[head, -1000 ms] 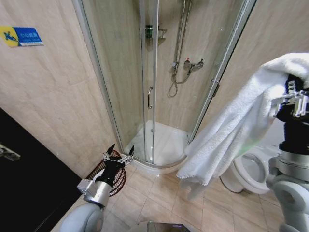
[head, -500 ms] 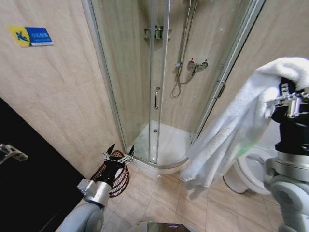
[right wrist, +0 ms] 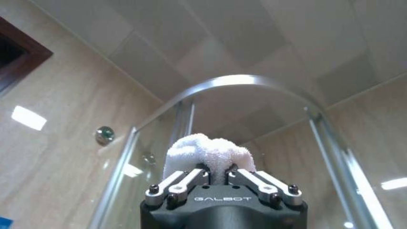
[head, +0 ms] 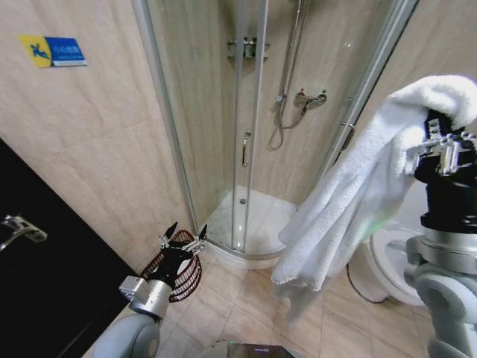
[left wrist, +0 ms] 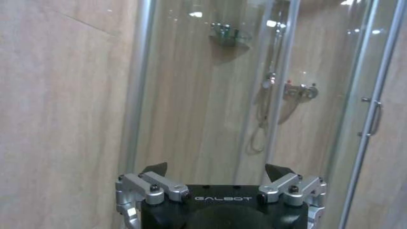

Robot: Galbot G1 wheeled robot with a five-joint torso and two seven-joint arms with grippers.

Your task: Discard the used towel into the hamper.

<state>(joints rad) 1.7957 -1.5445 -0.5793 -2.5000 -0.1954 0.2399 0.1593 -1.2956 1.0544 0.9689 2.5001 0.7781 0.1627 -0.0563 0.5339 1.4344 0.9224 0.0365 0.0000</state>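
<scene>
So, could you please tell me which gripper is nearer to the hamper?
Left. The left gripper hovers open just above the hamper; the right gripper holds the towel high, far across.

We read "GALBOT" in pale letters on the black body of the left gripper [left wrist: 216, 175], just behind its fingers, and the same word on the right gripper [right wrist: 216, 174]. The wall sign [head: 54, 51], high above and left of the left gripper, carries marks too small to read.
</scene>
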